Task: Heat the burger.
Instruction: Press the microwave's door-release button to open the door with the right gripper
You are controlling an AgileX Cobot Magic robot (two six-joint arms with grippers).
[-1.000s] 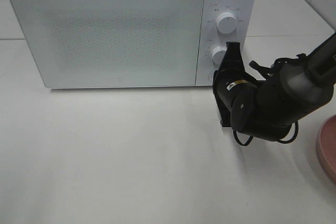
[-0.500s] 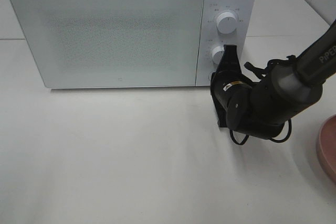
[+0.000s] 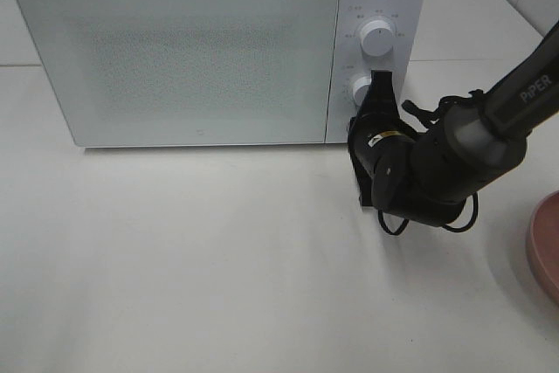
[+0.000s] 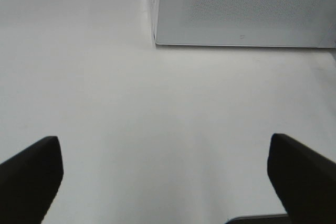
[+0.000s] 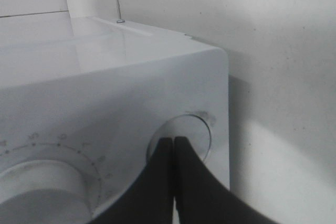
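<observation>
Two tools, two states: the right tool [image 5: 172,142] is pinched fully closed on nothing, its tips at the round button [image 5: 197,127] low on the microwave [image 3: 175,50] panel, under the lower knob [image 3: 360,90]; the left tool [image 4: 163,148] hangs wide apart and empty over bare table [image 3: 218,259]. Over the last second the right arm has eased in from the table's right side toward the panel; that reads as a press to release the door, which is shut. The burger shows nowhere; not on the visible sliver of plate [image 3: 546,251] at the right edge; whether it sits behind the frosted door I cannot tell.
</observation>
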